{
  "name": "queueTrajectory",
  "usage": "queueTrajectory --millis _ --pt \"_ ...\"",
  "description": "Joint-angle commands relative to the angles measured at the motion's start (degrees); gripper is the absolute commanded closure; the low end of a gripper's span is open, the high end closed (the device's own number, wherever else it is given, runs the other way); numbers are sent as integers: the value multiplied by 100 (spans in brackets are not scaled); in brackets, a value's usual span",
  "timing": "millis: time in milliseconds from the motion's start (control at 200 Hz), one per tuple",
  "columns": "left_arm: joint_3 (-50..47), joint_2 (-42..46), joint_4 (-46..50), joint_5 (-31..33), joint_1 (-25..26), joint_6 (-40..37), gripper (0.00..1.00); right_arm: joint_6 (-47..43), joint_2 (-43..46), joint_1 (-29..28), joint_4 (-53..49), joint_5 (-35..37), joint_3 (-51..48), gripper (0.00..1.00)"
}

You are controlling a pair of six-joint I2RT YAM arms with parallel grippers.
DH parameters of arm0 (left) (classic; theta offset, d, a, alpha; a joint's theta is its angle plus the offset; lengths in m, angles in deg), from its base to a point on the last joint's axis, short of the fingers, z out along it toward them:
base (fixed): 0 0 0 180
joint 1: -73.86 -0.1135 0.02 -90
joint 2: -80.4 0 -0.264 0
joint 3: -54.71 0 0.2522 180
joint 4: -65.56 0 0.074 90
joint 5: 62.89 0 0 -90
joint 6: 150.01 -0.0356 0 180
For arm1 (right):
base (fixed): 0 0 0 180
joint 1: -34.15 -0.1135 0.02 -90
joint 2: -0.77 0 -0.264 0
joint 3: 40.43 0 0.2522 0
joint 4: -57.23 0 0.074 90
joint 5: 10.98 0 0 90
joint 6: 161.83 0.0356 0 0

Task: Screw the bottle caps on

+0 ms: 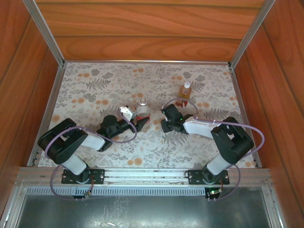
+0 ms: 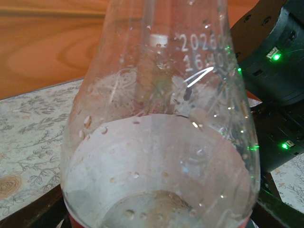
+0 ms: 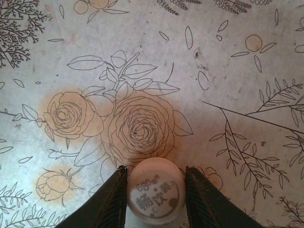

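Left arm lies low, folded at the elbow, reaching right. The left claw (image 1: 137, 115) is clamped on the clear bottle (image 1: 142, 110) by its red label. The bottle is mid-desk and roughly upright. Right arm reaches left from its base with the wrist pointing down at the floral desk (image 1: 95, 80). The right claw (image 3: 156, 169) is closed on a white cap (image 3: 156, 192), one finger on each side, just right of the clear bottle. Cap top reads "680" plus "畅饮装". The clear bottle's shoulder has white print, "2026" over "16", rest unreadable. The amber bottle (image 1: 185, 92) stands upright further back, right of centre, apart from both claws.
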Motion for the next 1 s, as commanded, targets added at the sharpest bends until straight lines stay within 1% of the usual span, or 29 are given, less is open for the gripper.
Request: queueTrajectory --millis 0,420,780,1000 --pt "33 -121 -35 -165 53 -33 29 -4 169 37 -123 -6 -40 64" --pt "123 -251 -45 -240 69 -84 29 -2 619 35 -591 48 27 65" --pt "204 -444 -38 -236 133 -190 29 -135 1218 37 -1882 -82 655 65" --pt "279 -581 -46 -253 191 -244 29 -383 1545 32 -2763 -137 1363 64"
